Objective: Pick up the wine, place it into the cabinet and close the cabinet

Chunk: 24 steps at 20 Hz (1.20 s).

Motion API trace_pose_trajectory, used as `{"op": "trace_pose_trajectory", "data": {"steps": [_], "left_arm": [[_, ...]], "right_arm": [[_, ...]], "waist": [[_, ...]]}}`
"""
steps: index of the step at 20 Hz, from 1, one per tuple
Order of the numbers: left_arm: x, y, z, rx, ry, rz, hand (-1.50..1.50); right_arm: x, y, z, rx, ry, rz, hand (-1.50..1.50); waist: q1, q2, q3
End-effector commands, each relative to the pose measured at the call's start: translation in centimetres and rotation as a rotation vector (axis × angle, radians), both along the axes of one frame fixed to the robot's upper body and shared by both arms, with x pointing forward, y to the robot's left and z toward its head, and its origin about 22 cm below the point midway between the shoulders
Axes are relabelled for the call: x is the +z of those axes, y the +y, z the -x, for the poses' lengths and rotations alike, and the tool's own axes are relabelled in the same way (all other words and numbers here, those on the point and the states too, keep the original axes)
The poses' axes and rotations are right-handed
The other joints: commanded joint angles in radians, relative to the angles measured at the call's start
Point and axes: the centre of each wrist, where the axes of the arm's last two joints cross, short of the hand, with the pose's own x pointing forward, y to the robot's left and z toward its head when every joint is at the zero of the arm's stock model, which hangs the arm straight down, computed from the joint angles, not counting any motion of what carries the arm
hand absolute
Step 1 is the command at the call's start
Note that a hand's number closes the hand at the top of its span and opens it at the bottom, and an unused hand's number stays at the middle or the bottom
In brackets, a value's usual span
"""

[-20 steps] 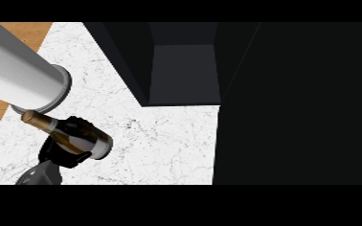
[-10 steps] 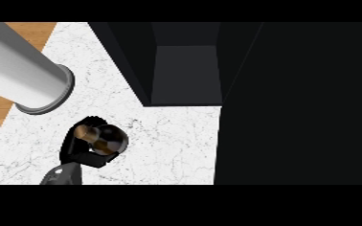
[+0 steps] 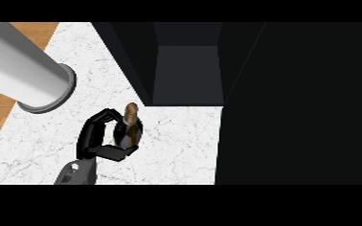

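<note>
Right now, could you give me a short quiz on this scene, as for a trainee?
1. True or false: the wine is already inside the cabinet.
2. What holds the wine? A) the left hand B) the right hand C) nothing
3. Fill in: the cabinet is ____ (open or closed).
Key: 1 false, it is over the counter, in front of the cabinet; 2 A; 3 open.
</note>
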Motion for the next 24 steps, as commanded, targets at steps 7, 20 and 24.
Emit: {"op": "trace_pose_trajectory", "data": {"steps": [7,20,24], "left_arm": [[4.6,-5.8,-3.0,-0.009,0.022,-0.05,1.5],[10.9,-12.9,-6.9,-0.019,0.048,-0.225,1.5],[10.8,-13.8,-6.3,-0.009,0.025,-0.208,1.5]], "right_arm": [[1.5,-0.5,2.5,0.041,-0.015,-0.031,-1.5],[0.3,-0.7,1.1,0.032,-0.024,-0.064,-1.5],[-0.1,-1.7,1.5,0.016,-0.018,-0.041,-1.5]], "waist": [[-0.009,0.002,-0.001],[-0.024,0.003,-0.001],[-0.037,0.003,-0.001]]}}
